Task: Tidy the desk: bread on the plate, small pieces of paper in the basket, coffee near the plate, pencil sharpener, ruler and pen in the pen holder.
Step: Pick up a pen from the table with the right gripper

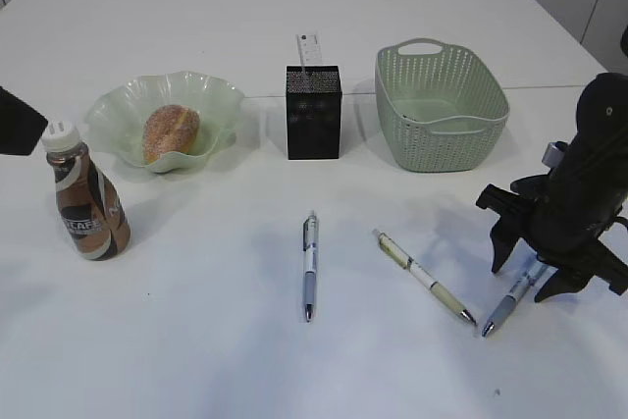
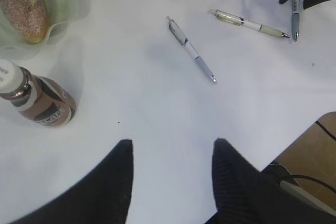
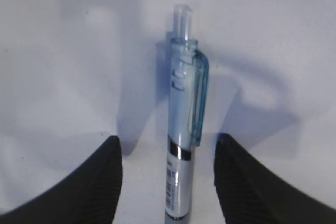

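Note:
The bread (image 1: pixel 171 132) lies in the plate (image 1: pixel 118 105), with the coffee (image 1: pixel 88 208) standing in front of it. The ruler (image 1: pixel 308 49) sticks out of the pen holder (image 1: pixel 314 113), left of the basket (image 1: pixel 442 105). Three pens lie on the desk (image 1: pixel 196 340): a grey one (image 1: pixel 310 265), a pale green one (image 1: pixel 424 277) and a blue one (image 3: pixel 181 129). My right gripper (image 1: pixel 520 282) stands open astride the blue pen, fingertips apart from it. My left gripper (image 2: pixel 173 142) is open over bare desk. Pencil sharpener and paper pieces are out of view.
In the left wrist view the coffee (image 2: pixel 42 106) and bread (image 2: pixel 23 9) sit at the left, and the desk's edge (image 2: pixel 294 145) runs at the lower right with a cable beyond it. Part of the left arm (image 1: pixel 15 120) shows at the exterior view's left edge.

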